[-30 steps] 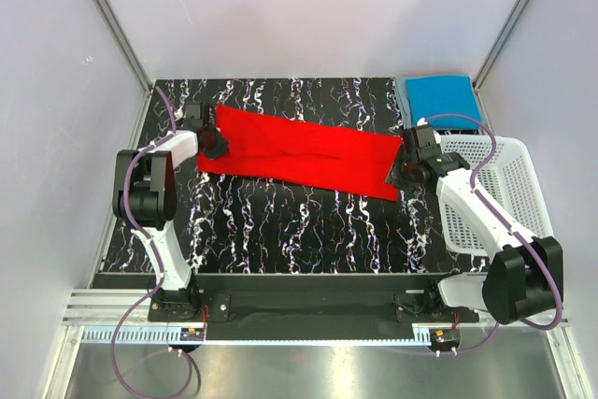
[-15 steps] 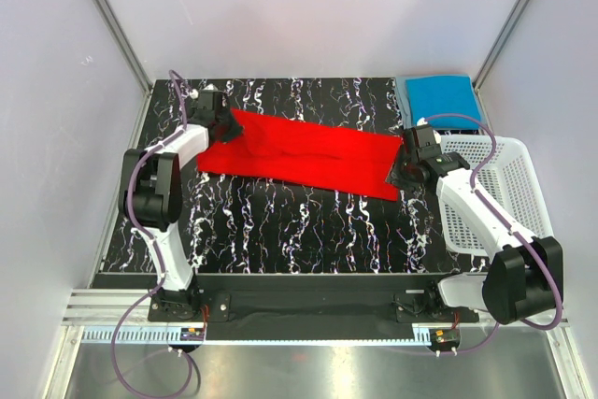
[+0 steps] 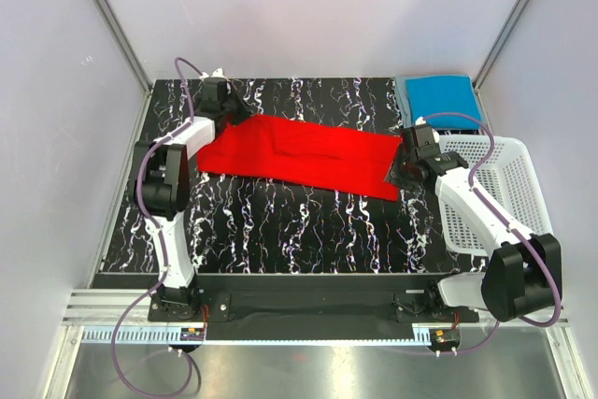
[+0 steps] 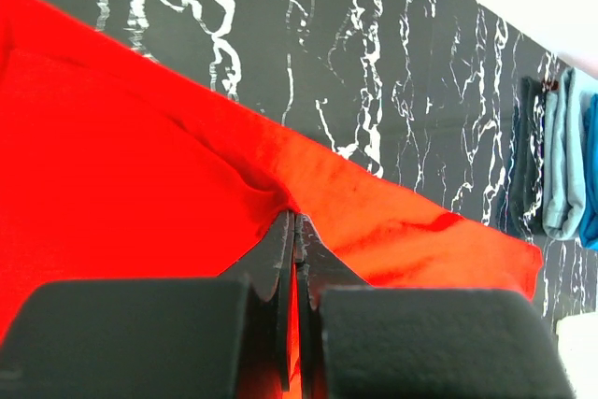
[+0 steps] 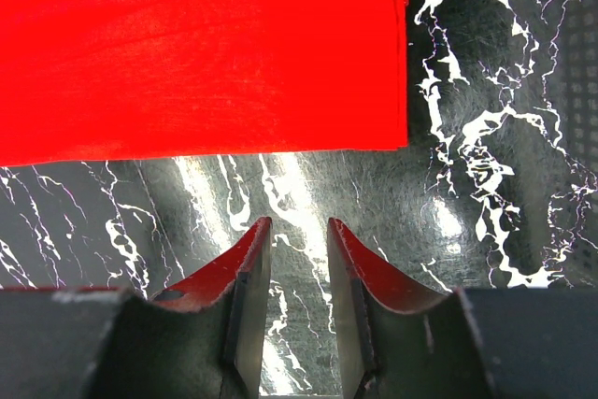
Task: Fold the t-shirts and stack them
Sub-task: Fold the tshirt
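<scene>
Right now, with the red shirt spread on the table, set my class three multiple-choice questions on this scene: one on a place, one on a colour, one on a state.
1. Where on the table does the folded blue t-shirt lie?
A near left corner; B centre; C far right corner.
2. What colour is the table?
A black with white veins; B plain white; C wood brown.
3. How is the left gripper?
A wide open; B shut on the red t-shirt; C out of view.

Answers:
1. C, the top view shows it at the far right corner.
2. A, the marbled top shows in every view.
3. B, the left wrist view shows its fingers pinching a red fold.
</scene>
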Controlling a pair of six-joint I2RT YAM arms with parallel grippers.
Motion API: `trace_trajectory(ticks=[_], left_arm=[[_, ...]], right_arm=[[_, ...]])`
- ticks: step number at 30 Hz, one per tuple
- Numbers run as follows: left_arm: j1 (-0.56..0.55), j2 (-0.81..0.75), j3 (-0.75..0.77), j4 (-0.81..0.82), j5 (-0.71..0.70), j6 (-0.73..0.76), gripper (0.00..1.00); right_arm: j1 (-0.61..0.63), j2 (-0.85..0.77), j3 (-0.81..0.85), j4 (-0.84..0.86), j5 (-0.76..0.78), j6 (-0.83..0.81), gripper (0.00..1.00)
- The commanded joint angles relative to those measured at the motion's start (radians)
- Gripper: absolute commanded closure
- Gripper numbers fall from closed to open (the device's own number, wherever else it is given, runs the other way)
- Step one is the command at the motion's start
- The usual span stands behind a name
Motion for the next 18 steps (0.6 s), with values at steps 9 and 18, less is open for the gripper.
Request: trace_trajectory(ticks=[9, 18], left_arm=[[-0.019, 0.12, 0.145, 0.046, 0.092, 0.04, 1.0], [-0.033, 0.196, 0.22, -0.002, 0.139, 0.08, 1.0]], right_arm=[[0.001, 0.015, 0.028, 0.026, 0.014, -0.015, 0.62], [0.001, 0.015, 0.028, 0.02, 0.01, -0.011, 0.62]])
